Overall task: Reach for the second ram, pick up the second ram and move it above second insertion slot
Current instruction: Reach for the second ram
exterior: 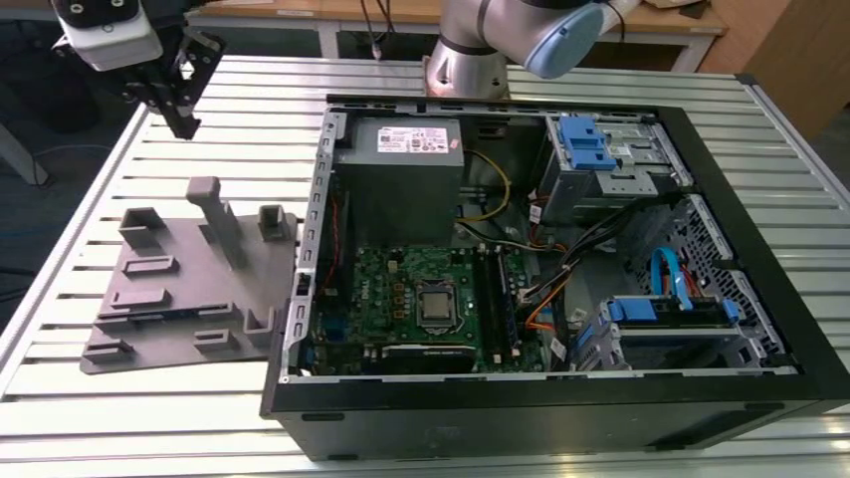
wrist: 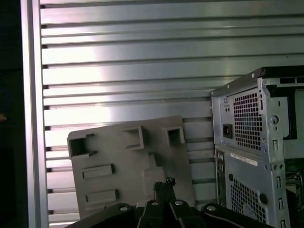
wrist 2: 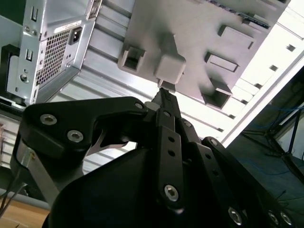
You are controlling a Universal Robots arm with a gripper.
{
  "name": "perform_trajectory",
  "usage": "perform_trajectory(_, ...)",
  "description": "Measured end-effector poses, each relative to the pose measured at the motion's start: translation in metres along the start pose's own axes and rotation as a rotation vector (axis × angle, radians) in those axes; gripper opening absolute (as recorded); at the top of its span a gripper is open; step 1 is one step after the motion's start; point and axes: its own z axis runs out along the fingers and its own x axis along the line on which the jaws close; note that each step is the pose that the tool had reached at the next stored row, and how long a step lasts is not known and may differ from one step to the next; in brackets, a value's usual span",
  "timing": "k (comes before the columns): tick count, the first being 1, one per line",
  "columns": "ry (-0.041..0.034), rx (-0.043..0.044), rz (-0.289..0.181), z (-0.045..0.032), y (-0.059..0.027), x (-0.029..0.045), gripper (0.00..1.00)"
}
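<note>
Gripper (exterior: pixel 183 124) hung closed, empty, high over table (exterior: pixel 253 110). Second ram (exterior: pixel 166 317) lay well below and beyond my fingertips, on edge in far half of gray fixture (exterior: pixel 186 287). Judged it best to open jaws early, square them across board's thin faces, and pass clear of upright post (exterior: pixel 213 214).

One computer case (exterior: pixel 531 423), one grey tray (exterior: pixel 199 289), one hand (exterior: pixel 185 127).
</note>
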Motion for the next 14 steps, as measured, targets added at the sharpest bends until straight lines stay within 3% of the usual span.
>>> perform_trajectory(9,0.0000,0.0000,-0.001,0.0034,-0.0128,0.0117,0.07)
perform_trajectory(14,0.0000,-0.0001,-0.001,0.0047,-0.0242,0.0142,0.07)
